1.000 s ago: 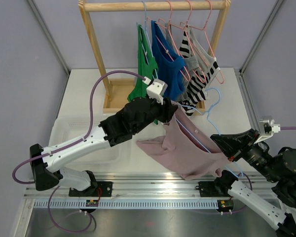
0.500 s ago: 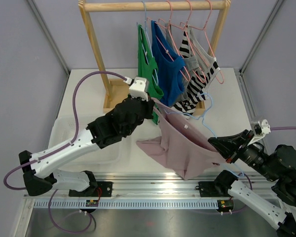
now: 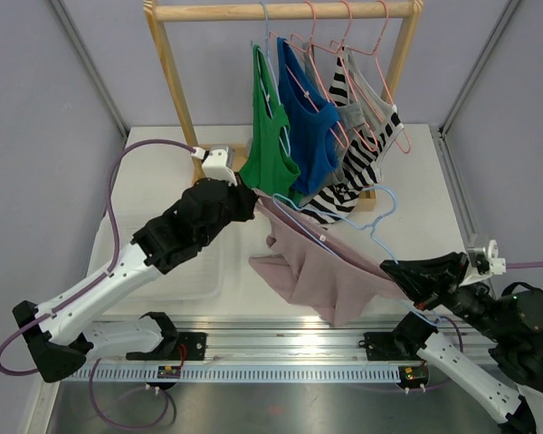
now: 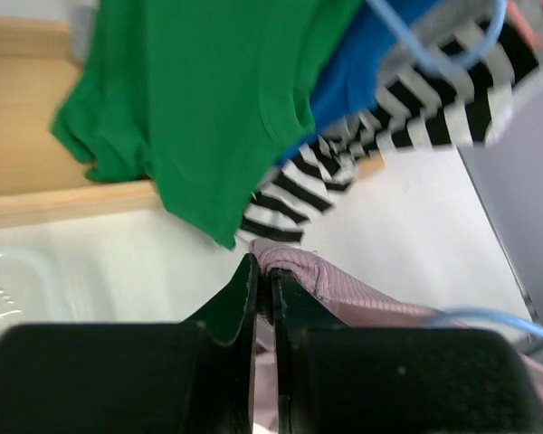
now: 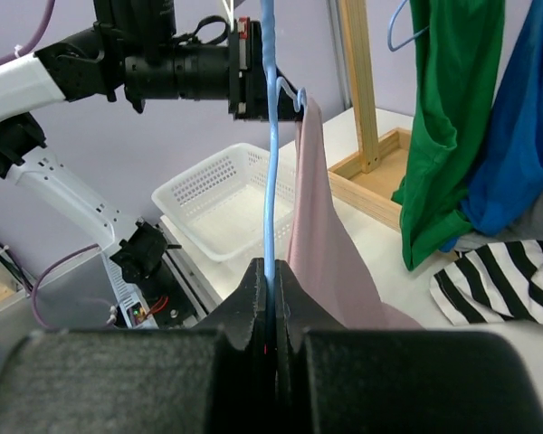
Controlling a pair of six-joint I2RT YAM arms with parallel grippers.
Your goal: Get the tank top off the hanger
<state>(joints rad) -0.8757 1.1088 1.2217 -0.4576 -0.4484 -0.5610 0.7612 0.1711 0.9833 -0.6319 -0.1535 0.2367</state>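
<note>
A mauve-pink tank top hangs stretched between my two grippers above the table. My left gripper is shut on its strap, at the upper left of the garment. My right gripper is shut on the light-blue wire hanger, gripping the wire near the garment's right end. The hanger's hook curls up above the tank top, and one wire arm still runs inside the cloth. In the right wrist view the pink cloth drapes to the right of the wire.
A wooden rack at the back holds a green top, a blue top and a striped top on hangers. A white basket sits at the left, under my left arm.
My left gripper has pulled the strap to the left, stretching the tank top along the hanger. My right gripper has stayed near the front right, still holding the hanger.
</note>
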